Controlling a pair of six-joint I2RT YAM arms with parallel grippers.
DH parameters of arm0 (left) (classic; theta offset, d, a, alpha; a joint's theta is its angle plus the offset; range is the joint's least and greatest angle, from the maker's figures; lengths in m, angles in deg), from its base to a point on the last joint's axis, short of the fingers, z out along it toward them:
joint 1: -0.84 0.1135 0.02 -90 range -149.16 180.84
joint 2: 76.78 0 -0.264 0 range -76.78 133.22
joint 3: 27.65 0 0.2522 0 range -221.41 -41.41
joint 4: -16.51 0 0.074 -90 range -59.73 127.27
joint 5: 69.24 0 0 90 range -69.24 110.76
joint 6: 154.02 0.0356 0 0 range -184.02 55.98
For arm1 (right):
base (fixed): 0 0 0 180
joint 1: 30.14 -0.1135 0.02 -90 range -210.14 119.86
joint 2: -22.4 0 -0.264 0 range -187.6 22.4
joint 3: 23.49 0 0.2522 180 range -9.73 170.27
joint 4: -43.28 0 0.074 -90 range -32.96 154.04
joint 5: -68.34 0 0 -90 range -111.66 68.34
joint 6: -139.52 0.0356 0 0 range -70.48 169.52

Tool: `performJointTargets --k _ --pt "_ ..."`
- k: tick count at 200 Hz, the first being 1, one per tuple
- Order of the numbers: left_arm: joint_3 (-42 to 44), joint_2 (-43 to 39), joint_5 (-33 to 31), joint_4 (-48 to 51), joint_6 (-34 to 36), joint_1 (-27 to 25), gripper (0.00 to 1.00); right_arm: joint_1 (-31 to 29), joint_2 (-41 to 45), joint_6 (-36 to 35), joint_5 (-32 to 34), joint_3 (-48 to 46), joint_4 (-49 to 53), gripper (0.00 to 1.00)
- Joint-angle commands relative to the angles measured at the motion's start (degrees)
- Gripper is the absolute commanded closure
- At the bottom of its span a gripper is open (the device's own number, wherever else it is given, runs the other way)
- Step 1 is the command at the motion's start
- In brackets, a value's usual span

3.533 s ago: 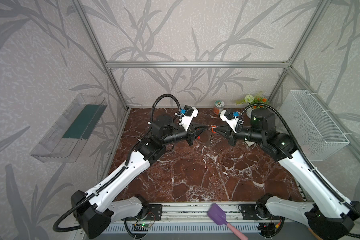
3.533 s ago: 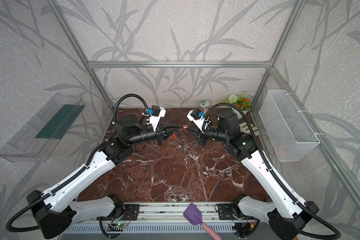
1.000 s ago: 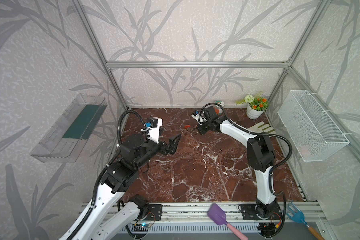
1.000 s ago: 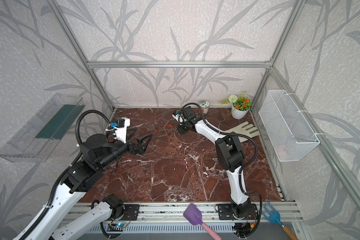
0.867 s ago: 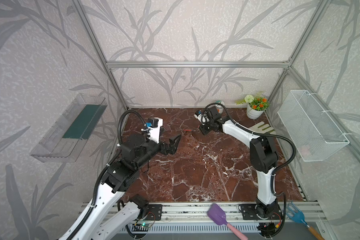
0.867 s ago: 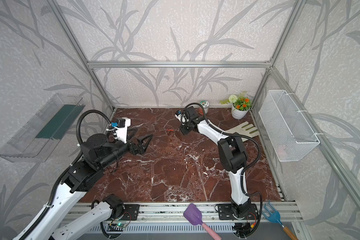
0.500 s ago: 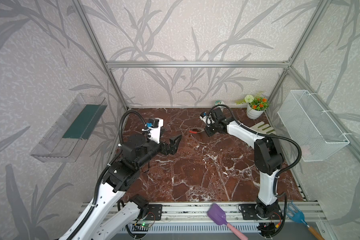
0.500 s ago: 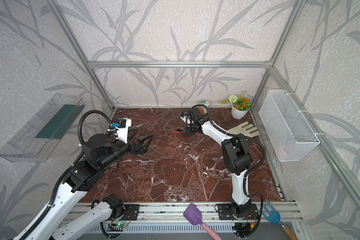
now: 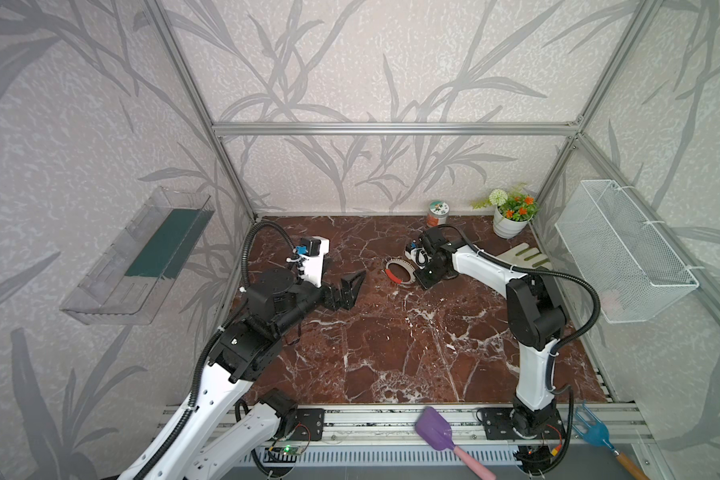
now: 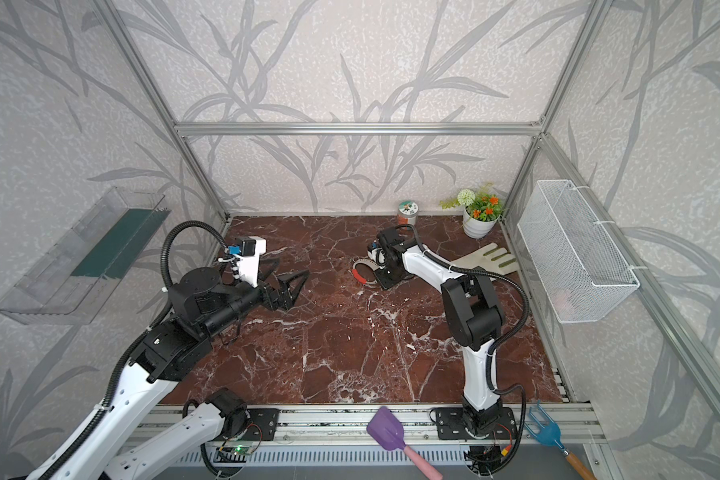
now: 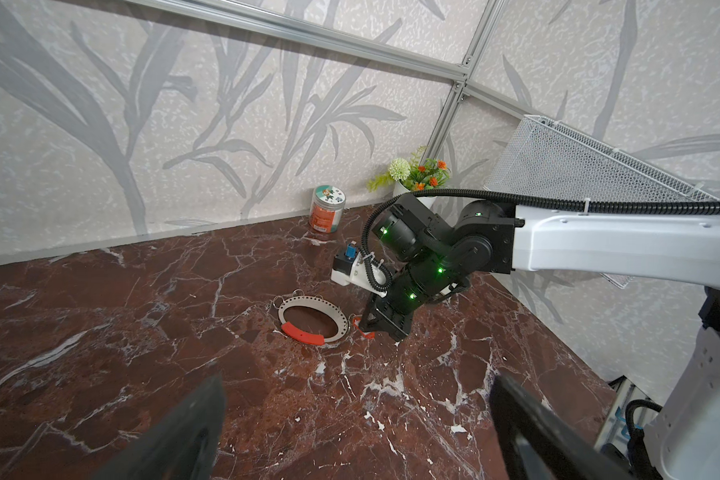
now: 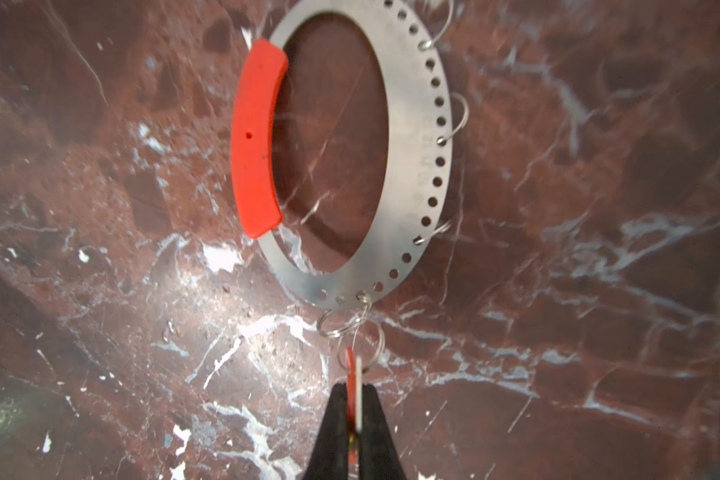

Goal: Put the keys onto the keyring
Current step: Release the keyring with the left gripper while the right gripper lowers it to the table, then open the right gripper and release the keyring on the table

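where the keys (image 12: 351, 372) sit: a red-orange tag pinched edge-on in the right pincer (image 12: 355, 392), upper middle of both top views
right pincer: closed tight on the keys
keyring (image 9: 393, 277): tilted, partly raised off the counter (image 9: 391, 353), just left of that pincer; the tag's small ring reaches its holed rim
left pincer (image 11: 357, 378): spread wide, empty, left of centre, well apart from the keyring

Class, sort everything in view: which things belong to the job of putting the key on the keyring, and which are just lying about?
Job: key tag, keyring, right pincer shut on the tag.
Lying about: jar, flowerpot, glove, purple spatula, blue rake, wire basket.
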Motion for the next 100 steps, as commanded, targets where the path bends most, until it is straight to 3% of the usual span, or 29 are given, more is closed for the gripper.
performJointTargets --k 1,21,46,100 --pt "0.59 0.06 0.79 -1.70 -0.95 0.20 0.01 -0.11 2.85 2.77 -0.71 -2.70 3.61 0.99" --pt "0.68 0.18 0.95 -1.76 -1.05 0.24 0.01 -0.29 3.53 4.03 -1.59 -4.55 4.08 0.91" --pt "0.68 0.28 1.04 -2.00 -0.95 0.24 0.01 -0.30 5.63 5.56 -1.44 -7.05 4.38 0.71" --pt "0.68 0.92 0.13 -1.91 -0.04 0.30 0.01 -0.12 13.43 9.02 1.23 -13.31 3.54 0.58"
